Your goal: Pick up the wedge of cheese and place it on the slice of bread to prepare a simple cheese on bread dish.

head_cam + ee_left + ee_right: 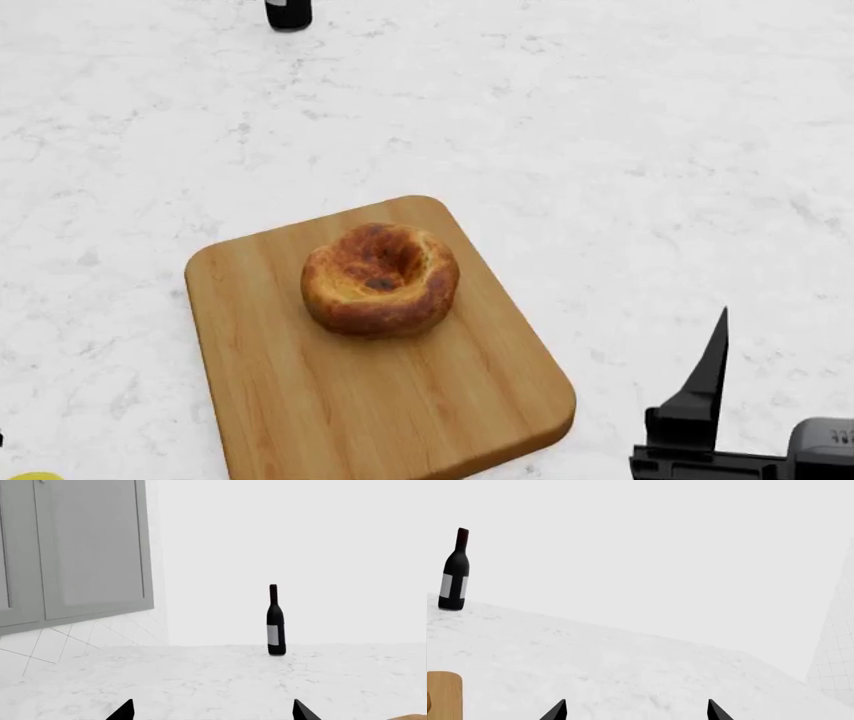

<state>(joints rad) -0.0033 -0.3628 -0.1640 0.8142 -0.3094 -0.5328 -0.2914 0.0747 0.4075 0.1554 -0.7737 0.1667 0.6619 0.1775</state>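
Two sets of fingers are parted wide and hold nothing: the left gripper (213, 712) shows only its two dark tips in its wrist view, and the right gripper (637, 711) likewise, with bare marble between the tips in each case. In the head view the right gripper appears at the lower right corner, off the board's near right corner and clear of it; the left gripper is not visible there. The bread (380, 278) sits upright near the middle of the board (454, 400), its hollow centre bare. The cheese (34, 476) shows only as a yellow sliver at the lower left edge of the head view, on the table (641, 150), apart from the board. A bottle (276, 621) stands far back on the table. Assessment: no step is complete; approach, grasp, carry and placement of the cheese all remain.
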